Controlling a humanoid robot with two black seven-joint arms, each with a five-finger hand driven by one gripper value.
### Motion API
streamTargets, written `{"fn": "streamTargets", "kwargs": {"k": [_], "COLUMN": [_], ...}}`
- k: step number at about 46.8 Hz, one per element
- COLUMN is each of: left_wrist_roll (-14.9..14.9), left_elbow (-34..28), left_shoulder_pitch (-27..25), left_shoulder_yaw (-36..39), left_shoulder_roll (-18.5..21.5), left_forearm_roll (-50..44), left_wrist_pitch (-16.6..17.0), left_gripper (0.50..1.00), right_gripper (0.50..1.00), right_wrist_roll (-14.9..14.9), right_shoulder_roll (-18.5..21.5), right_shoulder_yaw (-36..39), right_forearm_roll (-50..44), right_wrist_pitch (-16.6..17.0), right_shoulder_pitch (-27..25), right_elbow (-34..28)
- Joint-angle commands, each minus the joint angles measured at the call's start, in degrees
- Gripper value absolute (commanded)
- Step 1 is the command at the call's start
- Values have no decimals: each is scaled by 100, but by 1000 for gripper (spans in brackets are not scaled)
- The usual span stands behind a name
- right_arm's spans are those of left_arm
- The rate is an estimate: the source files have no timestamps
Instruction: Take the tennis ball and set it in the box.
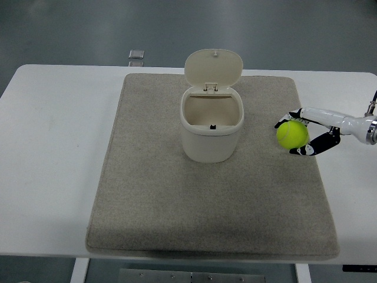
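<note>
— Where's the tennis ball (293, 134) at this moment?

— In the right hand (307, 134), over by the right side of the grey mat (177, 200); the fingers (307, 151) are curled around it, one dark set wrapping under the near side, a white one arching over the far side; the ball shows bright yellow-green between them.

— Is it resting on the mat or lifted?

— I can't tell for certain from up here; it sits above the mat's right margin, that much is plain.

— And the box?

— The box (211, 131) is a cream-coloured bin standing upright near the middle of the mat, a bit toward the far side; its lid (213, 68) is swung open and stands up behind the opening, so the inside is in plain sight; nothing but a small dark mark at the front inner rim.

— How close are ball and box?

— Apart; the ball is off to the box's right, roughly level with its body, with a stretch of bare mat between them.

— Anything else on the bench?

— The white bench (53, 147) carries the mat and little more; the arm comes in from the right edge, white casing leading to a metal wrist.
</note>
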Motion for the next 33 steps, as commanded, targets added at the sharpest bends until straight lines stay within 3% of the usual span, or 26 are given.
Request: {"fn": "streamTargets", "kwargs": {"k": [1, 15, 21, 33], "left_wrist_roll": [0, 0, 0, -9], "left_elbow": [0, 0, 0, 0], "left_shoulder_pitch": [0, 0, 0, 0], "left_shoulder_yaw": [-4, 5, 5, -4], "left_shoulder_roll": [0, 0, 0, 0], "left_forearm_roll": [0, 0, 0, 0], "left_wrist_pitch": [0, 0, 0, 0], "left_gripper": [996, 996, 996, 996], "right_gripper": [500, 500, 500, 500], "right_wrist_roll": [68, 463, 507, 507], "right_shoulder_roll": [-31, -93, -5, 645], "right_shoulder_yaw": [205, 574, 583, 495], "right_forearm_roll": [236, 1255, 1353, 1353], "right_wrist_pitch": [33, 586, 622, 622], "right_shoulder_pitch": [35, 377, 597, 826], "right_elbow": [75, 427, 444, 401]}}
